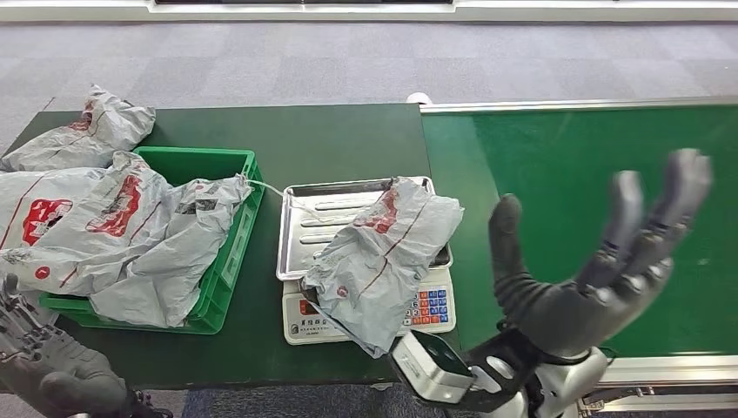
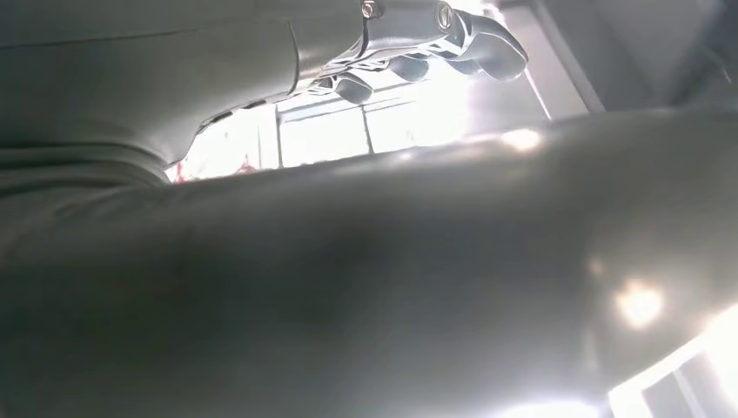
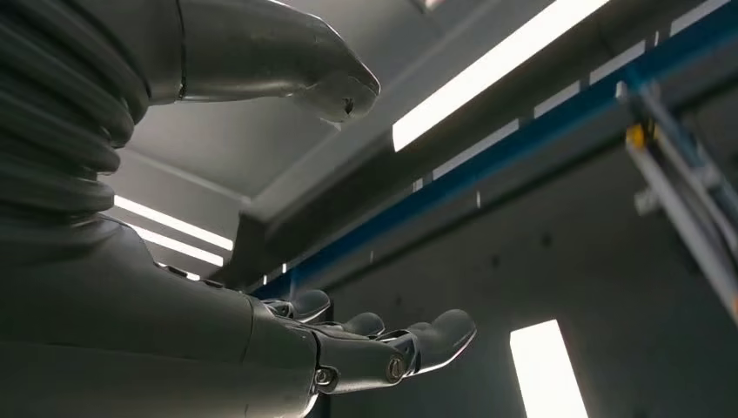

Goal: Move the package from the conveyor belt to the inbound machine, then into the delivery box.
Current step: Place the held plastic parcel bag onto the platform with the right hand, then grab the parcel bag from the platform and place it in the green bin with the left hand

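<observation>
Right hand (image 1: pixel 600 261) raised palm-up near the camera, over the near edge of the green conveyor belt (image 1: pixel 592 200), fingers (image 3: pixel 435 335) spread apart and holding nothing. Left hand (image 1: pixel 43 366) low at the near left corner, beside the table edge; cannot tell whether its fingers are released or clenched. Grey package (image 1: pixel 383 257) with red print draped across the steel tray of the scale (image 1: pixel 305 218), its near end hanging over the keypad. Left of the scale, green crate (image 1: pixel 231 226) heaped with more grey bags (image 1: pixel 113 226), spilling past its left side.
</observation>
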Action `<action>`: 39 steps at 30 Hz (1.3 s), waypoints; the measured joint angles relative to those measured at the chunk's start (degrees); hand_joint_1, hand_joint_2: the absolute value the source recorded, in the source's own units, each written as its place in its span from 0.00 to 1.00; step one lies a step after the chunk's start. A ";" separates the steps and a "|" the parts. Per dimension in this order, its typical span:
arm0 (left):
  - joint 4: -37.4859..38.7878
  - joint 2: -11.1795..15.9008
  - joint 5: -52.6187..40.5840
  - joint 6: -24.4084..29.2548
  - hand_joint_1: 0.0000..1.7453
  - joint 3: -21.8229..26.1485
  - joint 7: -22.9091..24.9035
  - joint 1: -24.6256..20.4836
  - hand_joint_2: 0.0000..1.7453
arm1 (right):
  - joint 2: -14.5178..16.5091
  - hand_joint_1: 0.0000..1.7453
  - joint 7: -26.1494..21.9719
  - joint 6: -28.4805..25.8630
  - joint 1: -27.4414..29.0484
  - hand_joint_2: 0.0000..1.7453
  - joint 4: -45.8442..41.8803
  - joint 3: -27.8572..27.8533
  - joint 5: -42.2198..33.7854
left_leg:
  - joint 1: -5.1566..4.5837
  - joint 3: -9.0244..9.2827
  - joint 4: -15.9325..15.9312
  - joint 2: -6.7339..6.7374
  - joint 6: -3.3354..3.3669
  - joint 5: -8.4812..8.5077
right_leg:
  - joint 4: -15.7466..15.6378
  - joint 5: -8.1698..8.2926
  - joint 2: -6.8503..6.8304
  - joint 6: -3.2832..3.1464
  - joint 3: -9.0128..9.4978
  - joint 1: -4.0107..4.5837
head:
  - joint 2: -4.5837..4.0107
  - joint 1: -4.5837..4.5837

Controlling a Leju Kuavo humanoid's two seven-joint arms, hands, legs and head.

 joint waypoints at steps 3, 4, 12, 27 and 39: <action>0.12 1.36 -7.67 -0.09 0.00 -1.85 4.61 -0.90 0.00 | 0.05 0.00 -2.67 0.01 1.50 1.00 -7.21 -3.21 -1.83 | -0.07 0.02 0.00 0.02 0.02 -0.01 | -0.02 -0.01 0.01 0.01 -0.01 -0.04 | 0.00 -0.01; 0.25 2.16 -10.24 -0.20 0.00 -2.35 6.58 -1.47 0.00 | 0.08 0.00 -3.99 0.02 2.05 1.00 -9.21 -4.56 -3.45 | -0.07 0.03 0.00 0.01 0.02 -0.01 | -0.02 -0.01 0.01 0.01 -0.01 -0.04 | 0.00 -0.01; 5.09 11.18 -28.92 -2.78 0.00 -5.98 21.04 -10.49 0.75 | 0.60 0.00 -15.18 0.11 6.22 1.00 -16.40 -21.32 -17.18 | -0.06 0.11 0.00 -0.03 0.03 0.03 | -0.02 0.01 -0.06 0.00 0.01 -0.01 | 0.00 -0.01; 35.25 20.99 -33.74 -31.73 0.00 -20.73 27.37 -45.41 1.00 | -0.09 0.00 -15.86 0.20 11.12 1.00 -17.59 -30.61 -22.62 | -0.08 -0.04 0.02 0.02 0.04 0.30 | 0.03 0.33 -0.10 -0.08 -0.09 -0.04 | 0.00 0.00; 56.46 16.34 -25.53 -48.31 0.00 -32.42 23.12 -64.46 1.00 | -1.23 0.00 -15.86 0.28 11.34 1.00 -15.71 -31.46 -23.52 | -0.08 -0.15 0.05 0.02 0.04 0.32 | 0.04 0.35 -0.07 -0.07 -0.17 -0.04 | 0.00 0.00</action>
